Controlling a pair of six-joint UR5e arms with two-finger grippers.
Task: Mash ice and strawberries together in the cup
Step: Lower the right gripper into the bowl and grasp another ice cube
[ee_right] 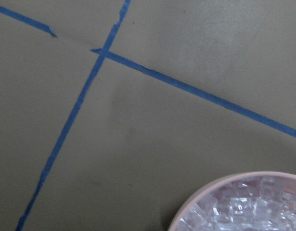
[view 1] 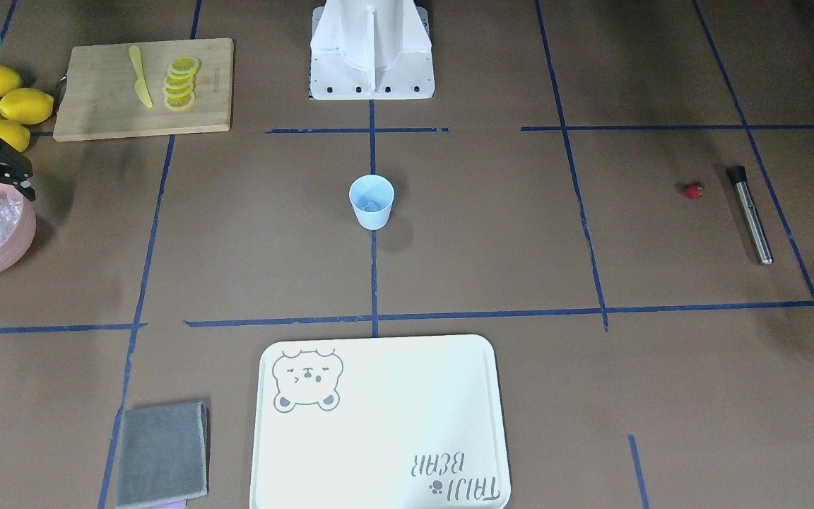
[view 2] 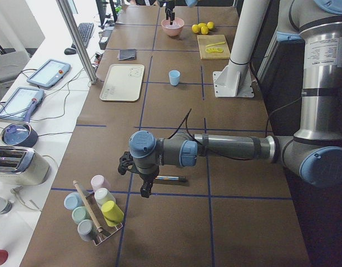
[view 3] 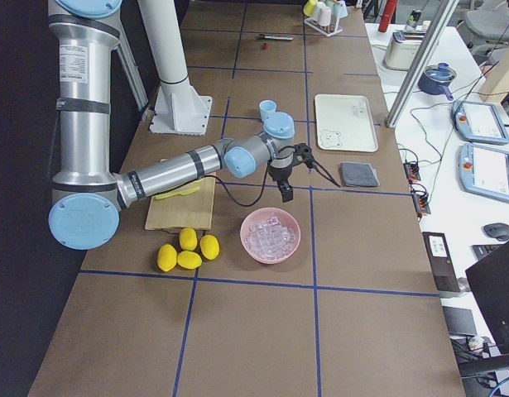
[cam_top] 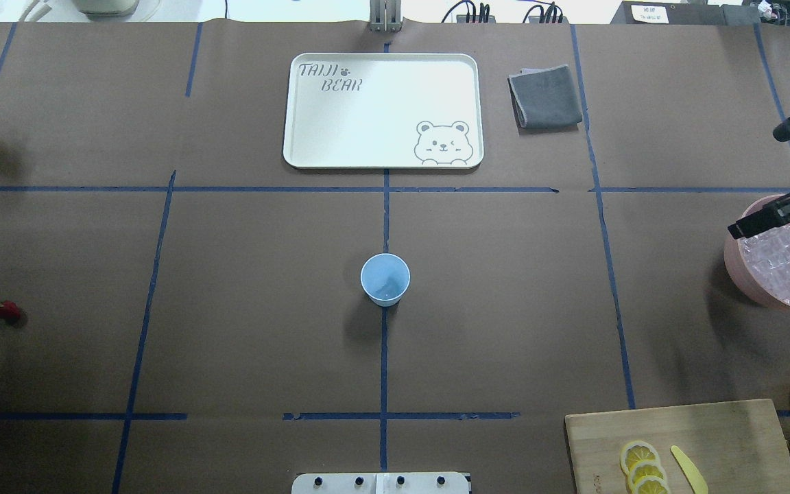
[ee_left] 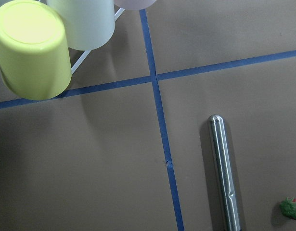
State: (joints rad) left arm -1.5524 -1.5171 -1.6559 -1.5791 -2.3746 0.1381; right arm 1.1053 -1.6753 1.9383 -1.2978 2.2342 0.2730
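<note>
Overhead exterior: the strawberry point(cam_top: 7, 311) at far left could roll if nudged; whether the left tool point(view 2: 135, 178) is apart or together I cannot tell. The cup point(cam_top: 385, 278) stands mid-frame on the counter point(cam_top: 230, 309), light enough to tip. At the right edge the right tool point(cam_top: 765, 178), fingers point(cam_top: 762, 221) apart, hangs at the pink bowl point(cam_top: 734, 271), whose ice point(cam_top: 789, 264) may slip free.

We log even, diffuse light from above in the table views, with soft-edged shadows throughout. The cup point(cam_top: 385, 278) throws only a faint, blurred shadow on the brown table point(cam_top: 230, 274) beside it. The white tray point(view 1: 379, 424) is bright but not blown out, and its rim is easy to separate from its floor. The left wrist view is bright and sharp, with a thin highlight running along the metal rod point(ee_left: 225, 178) and a washed-out patch on the yellow tumbler point(ee_left: 32, 48). The right wrist view is dimmer, olive-tinted and slightly soft; the ice point(ee_right: 244, 207) shows small glints.
</note>
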